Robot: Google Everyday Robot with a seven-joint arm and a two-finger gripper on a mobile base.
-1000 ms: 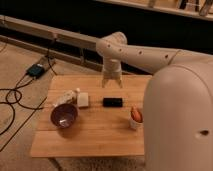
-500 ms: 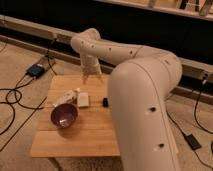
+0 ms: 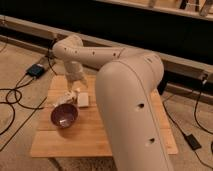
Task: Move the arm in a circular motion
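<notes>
Beyond the wooden table (image 3: 95, 140), a dark wall with a pale ledge runs across the far side, and black cables (image 3: 15, 97) are spread over the speckled floor at the left.

Whether the jaws stand apart or together cannot be told. The gripper (image 3: 76, 86) is seen pointing down over the far left part of the table, just above a small white block (image 3: 83, 99) and a crumpled pale object (image 3: 64, 98); contact with either cannot be confirmed. A purple bowl (image 3: 64, 115) sits nearer, to the left of the table's middle.

For the circular motion to be done well, the gripper is best kept at a steady height above these items, so that nothing on the table is swept or knocked. An even radius and an even speed are called for, with the loop closed at the point where it was begun. The greatest risk is judged to be the items right under the gripper, should the path dip.

Outward from the gripper, the arm (image 3: 125, 95) is seen as thick, smooth, cream-white tube segments with rounded joints and small dark screw holes. A slimmer segment runs from the wrist at the far left across to the right, where it is joined to a much bulkier segment that fills the near right of the view and hides that part of the table.
</notes>
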